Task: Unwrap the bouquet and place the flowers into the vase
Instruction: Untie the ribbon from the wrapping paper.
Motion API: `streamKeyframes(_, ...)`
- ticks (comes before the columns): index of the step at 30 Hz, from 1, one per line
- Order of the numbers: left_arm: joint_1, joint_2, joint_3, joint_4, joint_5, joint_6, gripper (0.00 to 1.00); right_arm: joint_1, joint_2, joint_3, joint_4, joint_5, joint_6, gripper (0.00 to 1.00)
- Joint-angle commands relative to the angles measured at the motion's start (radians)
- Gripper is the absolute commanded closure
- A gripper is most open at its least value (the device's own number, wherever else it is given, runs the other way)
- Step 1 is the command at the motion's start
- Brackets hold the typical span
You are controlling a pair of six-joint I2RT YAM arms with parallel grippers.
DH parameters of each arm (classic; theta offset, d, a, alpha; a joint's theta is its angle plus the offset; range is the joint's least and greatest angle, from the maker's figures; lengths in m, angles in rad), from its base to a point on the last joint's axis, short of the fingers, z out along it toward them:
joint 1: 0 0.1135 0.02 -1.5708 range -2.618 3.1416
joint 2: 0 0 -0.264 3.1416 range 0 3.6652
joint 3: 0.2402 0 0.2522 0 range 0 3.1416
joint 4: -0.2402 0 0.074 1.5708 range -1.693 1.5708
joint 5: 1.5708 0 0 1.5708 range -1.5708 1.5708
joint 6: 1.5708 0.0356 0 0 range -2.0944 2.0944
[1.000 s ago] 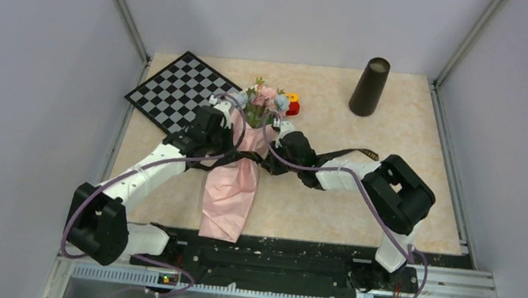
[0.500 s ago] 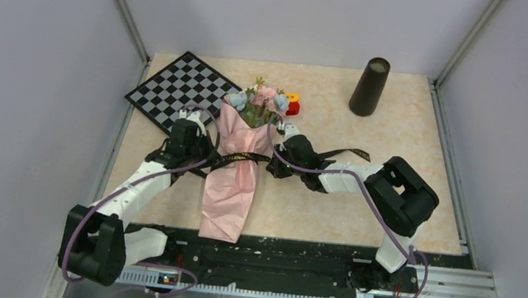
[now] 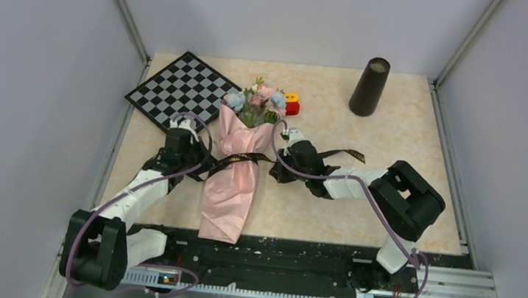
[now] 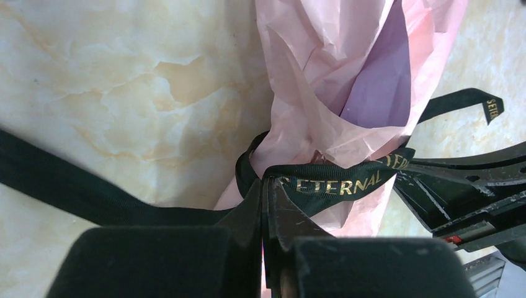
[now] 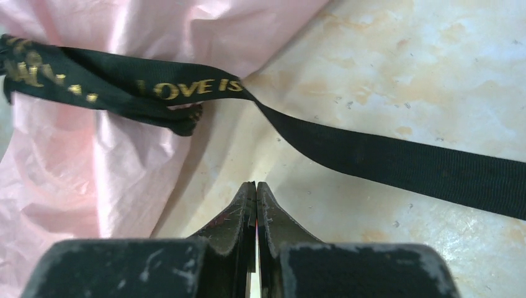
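The bouquet (image 3: pixel 231 182) lies in mid-table, a pink paper cone with lilac lining (image 4: pixel 378 87), and the flowers (image 3: pixel 255 102) show at its far end. A black gold-lettered ribbon (image 4: pixel 335 183) still circles the cone. My left gripper (image 4: pixel 268 183) is shut on the ribbon at the cone's left side (image 3: pixel 199 164). My right gripper (image 5: pixel 255 185) is shut with nothing in it, just off the cone's right side (image 3: pixel 279 169). A loose ribbon tail (image 5: pixel 384 155) crosses the table beyond its tips. The dark vase (image 3: pixel 369 86) stands upright at the far right.
A black-and-white checkered board (image 3: pixel 178 92) lies at the far left. A small red-and-yellow block (image 3: pixel 292 105) sits beside the flower heads. Grey walls close in the table on both sides. The right arm's black body (image 4: pixel 471 192) shows to the right of the cone.
Both grippers have drawn back from the upper cone, the left one leftward and nearer, the right one rightward. The ribbon is now stretched out to the left, and its right tail has shifted.
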Motion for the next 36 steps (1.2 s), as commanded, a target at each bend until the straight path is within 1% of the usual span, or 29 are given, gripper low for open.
streamKeyframes(1,0.007,-0.022,-0.004,0.069,0.061,0.008,1.0,-0.011,-0.086,0.013,0.077,-0.069,-0.06,1.0)
streamKeyframes(4,0.007,-0.033,-0.009,0.085,0.097,0.02,1.0,-0.011,-0.097,0.061,0.05,-0.098,-0.105,0.9)
streamKeyframes(7,0.007,-0.053,-0.014,0.088,0.1,0.027,1.0,-0.011,-0.095,0.098,0.051,-0.102,-0.12,0.76)
streamKeyframes(8,0.008,-0.056,-0.013,0.086,0.1,0.028,1.0,-0.011,-0.087,0.116,0.049,-0.111,-0.123,0.73)
streamKeyframes(12,0.008,-0.062,-0.008,0.075,0.106,0.039,1.0,-0.011,-0.038,0.188,0.044,-0.161,-0.12,0.69)
streamKeyframes(14,0.008,-0.062,-0.004,0.066,0.109,0.046,1.0,-0.011,-0.018,0.217,0.048,-0.177,-0.117,0.65)
streamKeyframes(22,0.008,-0.058,0.0,0.058,0.117,0.053,1.0,-0.011,0.068,0.339,-0.025,-0.242,-0.147,0.59)
streamKeyframes(26,0.009,-0.048,0.001,0.06,0.121,0.056,1.0,-0.011,0.084,0.341,-0.009,-0.299,-0.147,0.56)
streamKeyframes(31,0.008,-0.034,0.0,0.065,0.136,0.053,1.0,-0.011,0.093,0.343,-0.012,-0.317,-0.143,0.56)
streamKeyframes(36,0.008,-0.031,0.002,0.068,0.139,0.052,1.0,-0.011,0.106,0.345,0.011,-0.377,-0.134,0.58)
